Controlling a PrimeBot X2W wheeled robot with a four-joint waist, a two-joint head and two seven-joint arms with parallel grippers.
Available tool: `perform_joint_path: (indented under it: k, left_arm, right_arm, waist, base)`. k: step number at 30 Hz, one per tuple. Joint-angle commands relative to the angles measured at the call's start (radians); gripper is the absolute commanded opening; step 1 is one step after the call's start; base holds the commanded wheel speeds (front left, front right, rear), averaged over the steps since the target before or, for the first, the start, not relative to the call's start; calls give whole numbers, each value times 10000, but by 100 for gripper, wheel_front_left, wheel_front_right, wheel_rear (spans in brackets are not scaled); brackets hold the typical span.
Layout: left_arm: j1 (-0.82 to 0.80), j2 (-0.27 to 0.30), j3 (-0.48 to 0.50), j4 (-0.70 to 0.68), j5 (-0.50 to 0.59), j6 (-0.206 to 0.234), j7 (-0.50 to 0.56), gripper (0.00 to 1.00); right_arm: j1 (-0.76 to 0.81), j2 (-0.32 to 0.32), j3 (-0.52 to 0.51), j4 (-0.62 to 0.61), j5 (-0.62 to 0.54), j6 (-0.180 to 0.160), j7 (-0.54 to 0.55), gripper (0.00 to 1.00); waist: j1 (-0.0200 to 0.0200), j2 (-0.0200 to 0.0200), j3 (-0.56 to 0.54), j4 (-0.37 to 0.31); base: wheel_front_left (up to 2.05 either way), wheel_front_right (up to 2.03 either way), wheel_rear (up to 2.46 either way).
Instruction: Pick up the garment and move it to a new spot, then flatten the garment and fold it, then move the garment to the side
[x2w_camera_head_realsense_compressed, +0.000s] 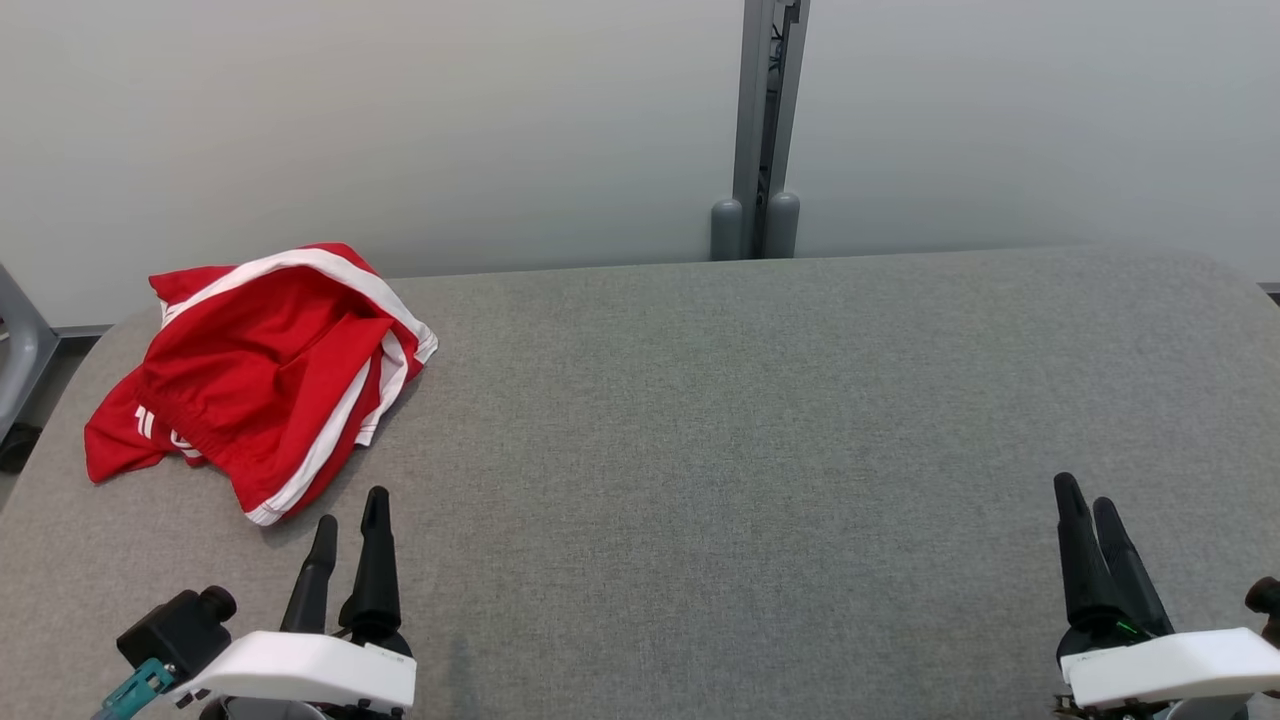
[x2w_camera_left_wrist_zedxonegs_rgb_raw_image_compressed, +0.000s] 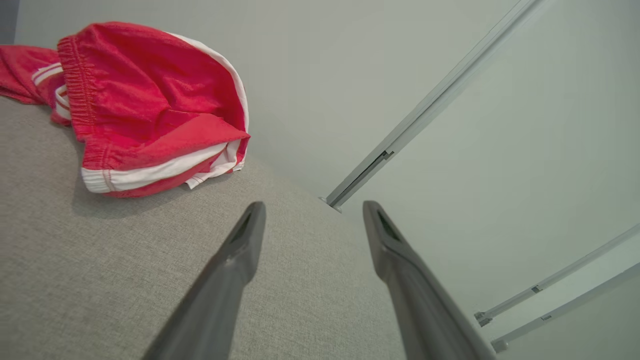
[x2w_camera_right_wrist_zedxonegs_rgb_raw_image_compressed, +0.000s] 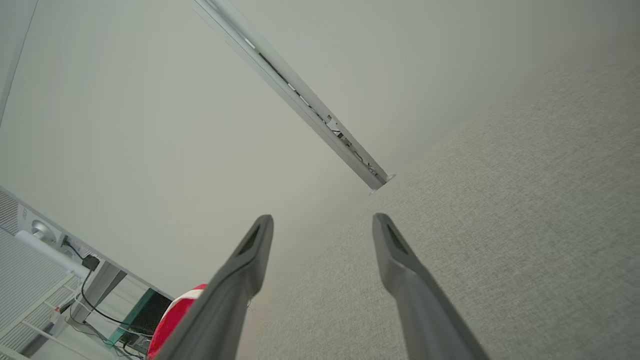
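**Left tool** (x2w_camera_head_realsense_compressed: 352, 507): two long dark fingers, spread apart, nothing between them. White wrist housing behind. Sits over the near left of the bench, fingers pointing away from the robot towards the garment, short of it and not touching.

**Camera block** (x2w_camera_head_realsense_compressed: 178, 630): small, black, with a teal fitting, just left of the left wrist housing.

**Right tool** (x2w_camera_head_realsense_compressed: 1085, 492): same build, fingers parted and empty. Sits over the near right of the bench, well apart from the garment. White wrist housing behind.

**Bench** (x2w_camera_head_realsense_compressed: 750, 420): broad, covered in grey woven fabric, far corners rounded. Bare across the middle and right.

**Garment** (x2w_camera_head_realsense_compressed: 260, 380): red, with white stripes along its edges and small white markings near its left end. Lies crumpled in a loose heap on the far left part of the bench, close to the left and far edges. Upper layer folded over, standing up a little. Gathered elastic band seen in the left wrist view. In the right wrist view, a red and white patch shows beside the left finger.

**Frame** (x2w_camera_head_realsense_compressed: 15, 350): grey, curved, off the bench at the far left; kind unclear.

**Post** (x2w_camera_head_realsense_compressed: 765, 120): grey metal, upright, behind the far edge of the bench, right of centre, with two rounded feet.

**Wall** (x2w_camera_head_realsense_compressed: 400, 120): plain, pale grey-green, behind the bench.
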Motion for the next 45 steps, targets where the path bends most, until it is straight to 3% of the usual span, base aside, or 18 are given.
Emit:
perform_joint_path:
  k: [1,8,19,45]
  left_arm:
    - [-82,69,-6,-162,292,47,-94,100]
    - [49,92,-59,-84,1708,83,-292,100]
    - [168,107,-83,174,3064,164,-591,100]
    - [358,121,-305,581,5025,376,-1174,100]
  right_arm:
    - [-23,-89,20,-189,-222,48,-109,100]
    - [86,-104,87,-272,-1168,51,-315,100]
    - [148,-124,138,-206,-2668,55,-614,100]
    - [418,-164,484,-438,-5019,57,-1195,100]
  waist:
    - [0,0,-4,-1]
    - [0,0,-46,10]
    - [0,0,-132,22]
    - [0,0,-334,54]
  base:
    - [0,0,0]
    - [0,0,0]
    - [0,0,0]
    - [0,0,0]
